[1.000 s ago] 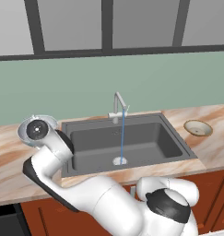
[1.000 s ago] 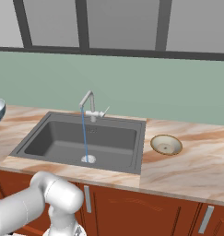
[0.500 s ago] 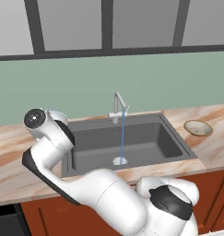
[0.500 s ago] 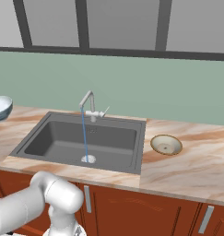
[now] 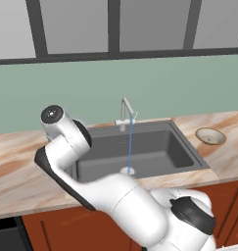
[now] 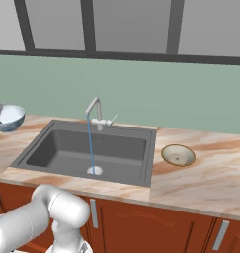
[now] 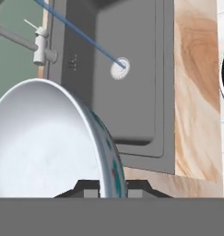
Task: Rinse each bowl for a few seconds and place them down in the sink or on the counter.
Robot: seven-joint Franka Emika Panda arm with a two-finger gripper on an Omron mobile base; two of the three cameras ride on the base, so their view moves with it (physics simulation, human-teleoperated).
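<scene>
Counter (image 6: pixel 205 178): marble worktop, nothing moved on it. Sink (image 6: pixel 67 153): dark basin, tap (image 6: pixel 94 111) running, thin stream (image 6: pixel 90 143) falling onto the drain (image 6: pixel 95 170).

Arm (image 5: pixel 66 147): has swung right over the last second; its elbow, which sat over the counter left of the basin, now overlaps the sink's left edge in the left base view.

Pale blue-white bowl (image 6: pixel 10 117): a second ago barely at the frame edge in the right base view, now fully in frame, lifted above the counter just left of the sink. Hand view has it close up, tilted, rim clamped. Gripper (image 7: pixel 112 188): jaws pinching the bowl's wall, near closed.

Beige bowl (image 6: pixel 178 155): on the counter right of the sink, untouched.

Read: carry phase, first bowl heading for the stream, not under water yet. Rinse of both bowls still to do.
</scene>
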